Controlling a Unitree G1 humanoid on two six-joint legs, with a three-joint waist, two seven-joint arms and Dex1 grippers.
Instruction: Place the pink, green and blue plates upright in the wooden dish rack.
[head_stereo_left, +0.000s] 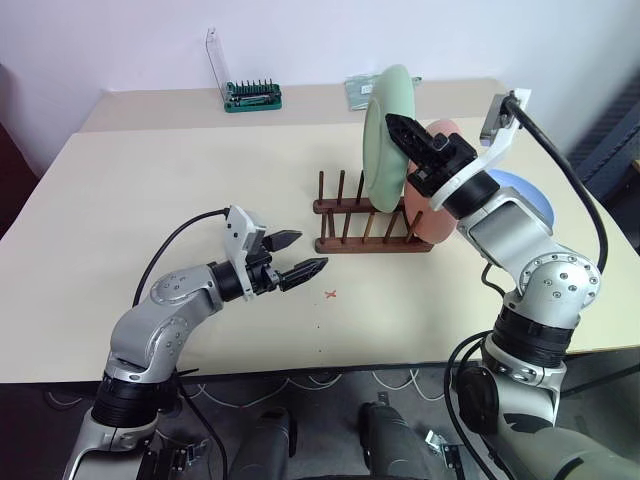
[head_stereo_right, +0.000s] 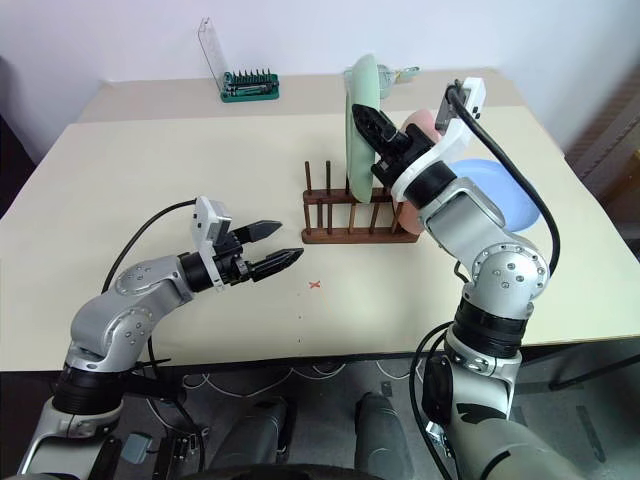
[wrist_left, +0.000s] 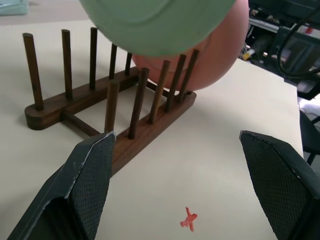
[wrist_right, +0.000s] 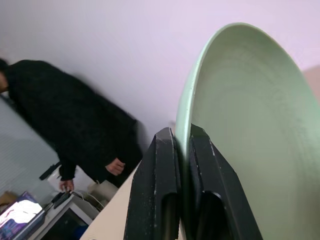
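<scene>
The green plate (head_stereo_left: 385, 140) is held upright on edge over the rack (head_stereo_left: 370, 215), its lower rim just above the pegs. The right end effector (head_stereo_right: 372, 122) pinches the plate's rim between its two pressed-together fingers (wrist_right: 160, 185), with the plate rising past them in the right wrist view. The pink plate (head_stereo_left: 432, 205) stands upright in the rack at the end nearer the right arm, leaning among the last pegs behind the green one. The blue plate (head_stereo_left: 528, 195) lies flat on the tabletop (head_stereo_left: 150, 200) beyond that end of the rack, partly hidden by the right arm. The left end effector (head_stereo_left: 300, 256) hovers above the tabletop on the rack's other side, near but apart from it, its fingers (wrist_left: 82, 185) spread wide and empty, pointing toward the rack. A small red cross mark (head_stereo_left: 331, 294) sits on the tabletop just in front of the rack, below the left end effector's tips. A green tool case (head_stereo_left: 252, 96) rests at the far edge, well apart from the rack. A person in dark clothing (wrist_right: 75, 135) stands in the background of the right wrist view.
</scene>
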